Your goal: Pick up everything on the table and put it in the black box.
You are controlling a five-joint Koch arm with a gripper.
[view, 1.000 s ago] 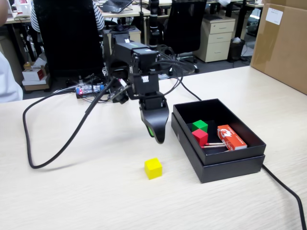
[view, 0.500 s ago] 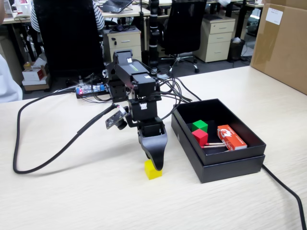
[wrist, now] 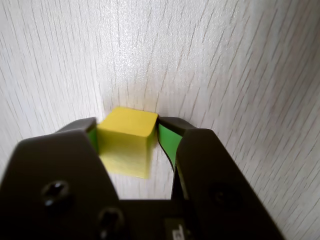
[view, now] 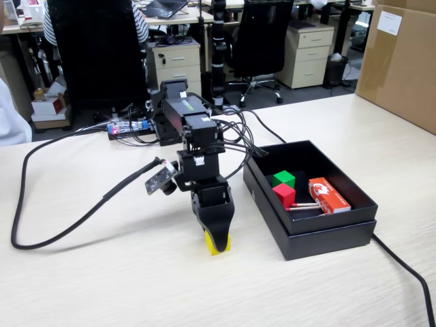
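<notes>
The yellow cube (view: pixel 221 246) rests on the light wood table (view: pixel 102 279), left of the black box (view: pixel 320 231) in the fixed view. My gripper (view: pixel 218 245) reaches straight down over it and hides most of it. In the wrist view the gripper (wrist: pixel 127 126) has its green pads pressed against both sides of the yellow cube (wrist: pixel 127 137), which still touches the tabletop. A green cube (view: pixel 284 179) and a red cube (view: pixel 284 194) lie inside the box.
An orange-red packet (view: pixel 329 195) and a thin stick (view: pixel 304 205) also lie in the box. A thick black cable (view: pixel 41 235) loops over the table's left side; another cable (view: pixel 409 272) runs off right. A brown carton (view: pixel 402 61) stands back right.
The arm swung forward and lowered from above the table onto the yellow cube. The jaws now straddle and grip the cube; the cable loop shifted left.
</notes>
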